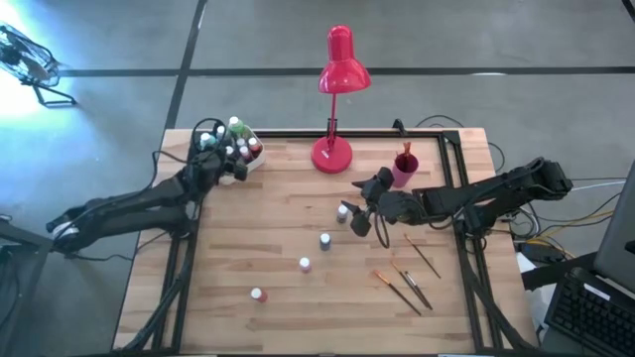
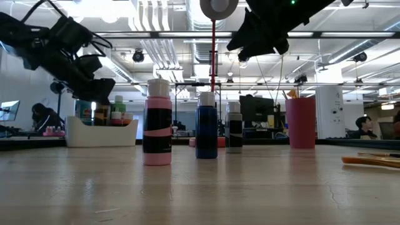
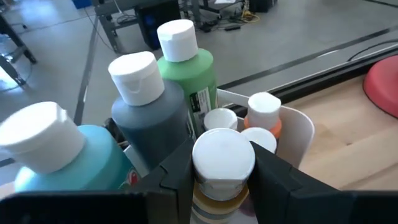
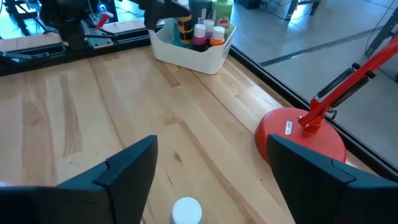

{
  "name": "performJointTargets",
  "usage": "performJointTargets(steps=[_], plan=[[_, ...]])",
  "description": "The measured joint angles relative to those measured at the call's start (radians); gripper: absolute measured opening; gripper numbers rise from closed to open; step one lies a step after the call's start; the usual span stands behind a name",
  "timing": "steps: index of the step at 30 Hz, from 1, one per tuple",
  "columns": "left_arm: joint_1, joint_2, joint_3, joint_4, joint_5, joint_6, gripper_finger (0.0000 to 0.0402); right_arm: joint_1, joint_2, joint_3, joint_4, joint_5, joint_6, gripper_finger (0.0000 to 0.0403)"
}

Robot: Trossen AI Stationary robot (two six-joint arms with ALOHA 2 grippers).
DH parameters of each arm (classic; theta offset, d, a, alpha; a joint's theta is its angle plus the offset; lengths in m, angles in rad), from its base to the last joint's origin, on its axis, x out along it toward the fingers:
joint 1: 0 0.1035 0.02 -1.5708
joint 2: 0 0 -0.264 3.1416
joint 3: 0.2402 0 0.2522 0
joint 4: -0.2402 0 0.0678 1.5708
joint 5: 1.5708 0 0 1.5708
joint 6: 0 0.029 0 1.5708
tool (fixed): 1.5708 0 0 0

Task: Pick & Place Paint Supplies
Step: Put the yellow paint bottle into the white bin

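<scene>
My left gripper (image 3: 224,180) is at the white bin (image 1: 254,161) on the table's far left, shut on a white-capped, yellow-bodied paint bottle (image 3: 222,155). Green (image 3: 189,65), grey (image 3: 146,106), teal (image 3: 62,155) and orange (image 3: 264,115) bottles stand in the bin around it. My right gripper (image 1: 361,216) hangs open, raised above the table's middle, over a white-capped bottle (image 4: 186,210). Three more bottles (image 1: 324,240) (image 1: 305,264) (image 1: 257,295) stand on their bases along a slanting line. Three brushes (image 1: 402,286) lie flat at the near right. My left gripper pinches the yellow-bodied bottle just below its white cap (image 3: 219,186), one finger (image 3: 177,171) on each side. The fingers come from above, slanting toward the table's far edge. The bottle stays upright among the other bottles; its base is hidden, so whether it stands in the bin cannot be told.
A red desk lamp (image 1: 332,154) stands at the far edge. Beside it is a pink cup (image 1: 405,169) holding brushes, close to my right arm. Bare wood lies between the bin and the line of bottles, and along the near left.
</scene>
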Motion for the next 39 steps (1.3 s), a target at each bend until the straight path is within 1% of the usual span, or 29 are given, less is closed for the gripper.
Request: performJointTargets(steps=[9,18,22,30,32,36,39], plan=[[0.060,0.122,-0.007,0.140,0.063,-0.006,0.0120,-0.005,0.000,0.000,0.000,0.001,-0.003,0.0318],[0.101,0.239,-0.005,0.234,0.084,-0.020,0.0120,-0.005,0.000,-0.002,-0.001,0.001,-0.003,0.0327],[0.110,0.272,-0.009,0.243,0.112,-0.023,0.0120,-0.006,0.000,-0.005,-0.001,0.000,-0.003,0.0318],[0.118,0.318,-0.007,0.262,0.113,-0.028,0.0120,-0.005,0.000,-0.010,-0.003,0.000,-0.004,0.0291],[0.118,0.322,-0.008,0.267,0.112,-0.029,0.0135,-0.005,0.000,-0.011,-0.004,0.000,-0.004,0.0286],[0.120,0.320,-0.004,0.274,0.111,-0.029,0.0199,-0.006,0.000,-0.011,-0.003,0.000,-0.004,0.0281],[0.121,0.319,0.000,0.273,0.111,-0.027,0.0234,-0.006,0.000,-0.011,-0.003,0.000,-0.004,0.0278]])
